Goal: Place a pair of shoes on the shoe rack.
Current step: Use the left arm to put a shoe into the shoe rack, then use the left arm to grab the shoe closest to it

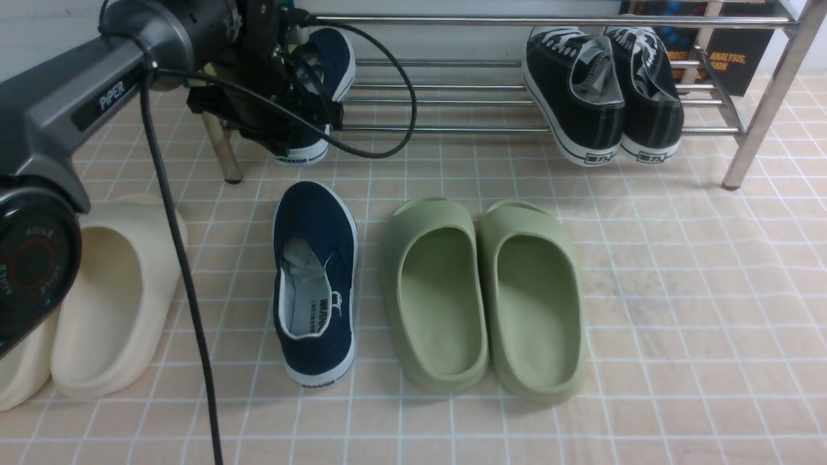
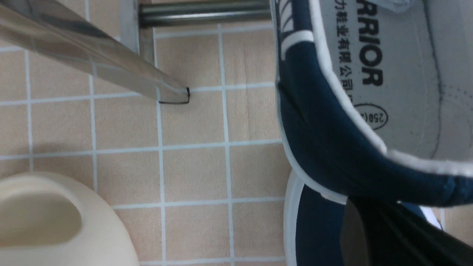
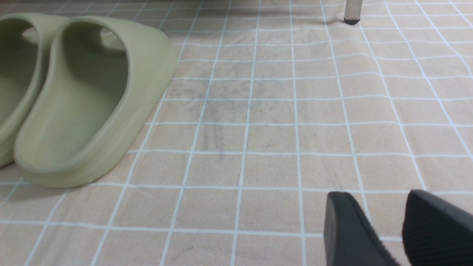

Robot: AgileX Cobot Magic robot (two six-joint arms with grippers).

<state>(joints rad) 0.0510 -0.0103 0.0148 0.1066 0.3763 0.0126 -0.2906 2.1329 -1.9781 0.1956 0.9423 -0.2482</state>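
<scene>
Right jaws spread over peach tiled floor; left jaws pressed together by navy shoe on rack

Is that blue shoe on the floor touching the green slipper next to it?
Apart. The front view shows a strip of tiled floor running between the navy shoe and the nearer olive-green slide along their whole length.

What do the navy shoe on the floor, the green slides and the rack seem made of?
Navy shoe: probably canvas, matte cloth upper; white rubbery sole edge. Green slides: likely moulded foam, matte, seamless, thick-walled. Rack: metal tubing, mirror-shiny, chrome-like reflections.
</scene>
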